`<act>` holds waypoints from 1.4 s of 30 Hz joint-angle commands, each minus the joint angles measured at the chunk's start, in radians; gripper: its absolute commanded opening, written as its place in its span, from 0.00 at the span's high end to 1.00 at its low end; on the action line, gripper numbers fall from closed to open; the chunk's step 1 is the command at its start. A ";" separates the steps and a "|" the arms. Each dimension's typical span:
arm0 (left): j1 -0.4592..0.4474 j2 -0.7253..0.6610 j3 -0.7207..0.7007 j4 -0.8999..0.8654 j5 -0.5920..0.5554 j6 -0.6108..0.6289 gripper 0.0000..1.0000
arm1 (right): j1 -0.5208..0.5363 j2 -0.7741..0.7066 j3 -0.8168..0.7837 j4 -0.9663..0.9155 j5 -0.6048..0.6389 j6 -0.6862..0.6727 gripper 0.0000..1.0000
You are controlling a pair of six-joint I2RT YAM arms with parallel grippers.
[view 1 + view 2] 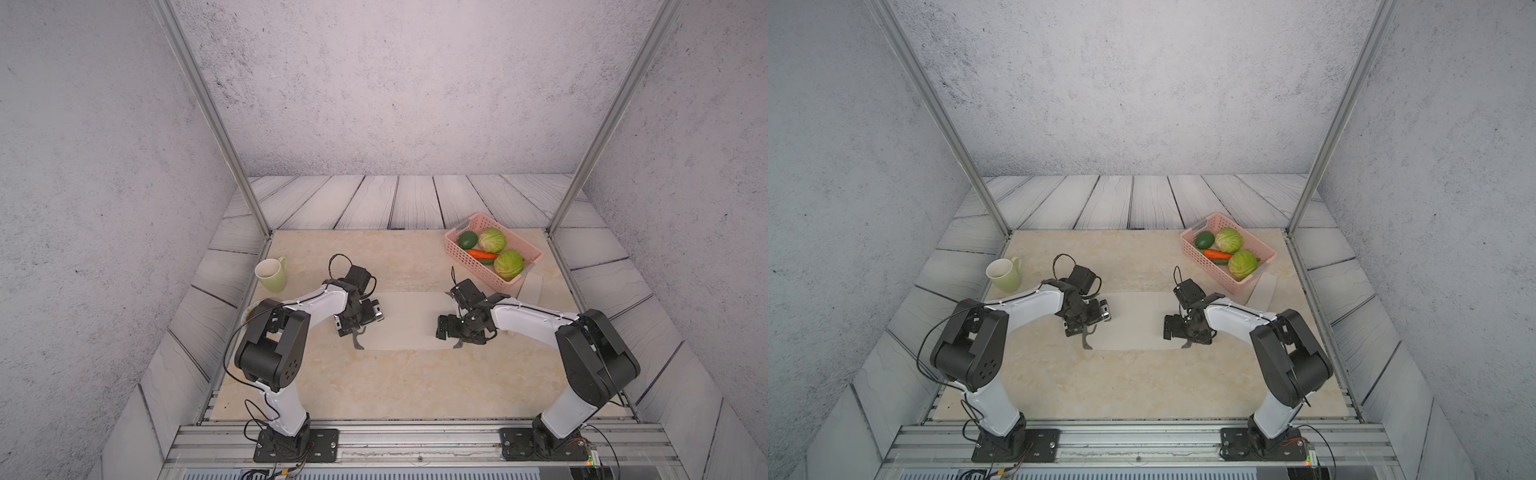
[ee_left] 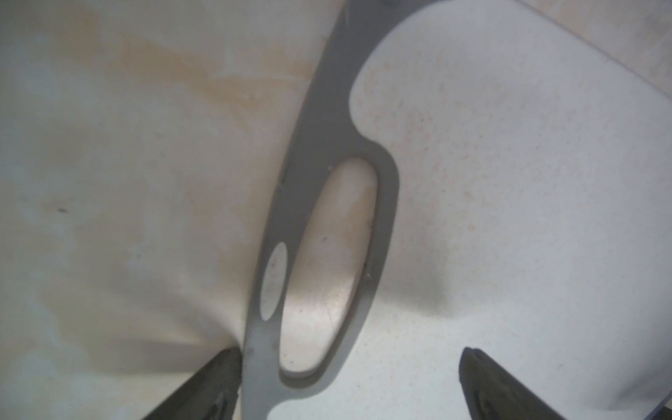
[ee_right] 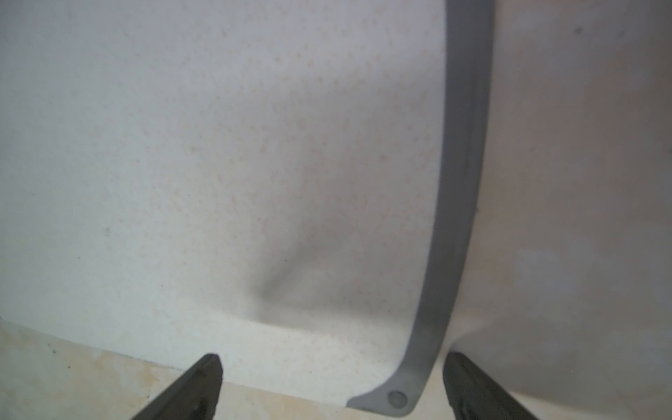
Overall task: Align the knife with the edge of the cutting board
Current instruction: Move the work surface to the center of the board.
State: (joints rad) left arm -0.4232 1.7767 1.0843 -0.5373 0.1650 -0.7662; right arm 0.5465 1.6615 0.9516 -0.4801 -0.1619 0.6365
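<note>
The off-white cutting board (image 1: 407,320) (image 1: 1133,320) lies flat mid-table between my two arms. My left gripper (image 1: 359,332) (image 2: 351,352) hangs open just above its left end. Its fingers straddle the grey trim with the oval handle slot (image 2: 327,262). My right gripper (image 1: 463,338) (image 3: 332,358) is open low over the near right corner, astride the grey end trim (image 3: 462,182). Neither holds anything. The knife (image 1: 531,289) (image 1: 1263,291) shows as a pale blade by the board's far right end, next to the basket, partly hidden by my right arm.
A pink basket (image 1: 469,259) with two cabbages, an avocado and a carrot stands at the back right, close to the knife. A pale green mug (image 1: 272,274) stands at the left edge. Metal frame posts rise at both back corners.
</note>
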 commanded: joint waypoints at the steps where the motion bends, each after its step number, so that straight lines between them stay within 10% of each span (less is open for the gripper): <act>1: -0.013 0.024 0.023 0.005 0.022 0.014 0.02 | -0.003 -0.029 -0.020 -0.035 0.017 0.009 0.01; 42: -0.020 0.055 0.060 -0.012 0.019 0.024 0.02 | -0.002 -0.046 -0.034 -0.034 0.015 0.020 0.01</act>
State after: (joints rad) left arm -0.4305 1.8072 1.1244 -0.5686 0.1665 -0.7559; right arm 0.5465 1.6360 0.9337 -0.4980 -0.1612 0.6445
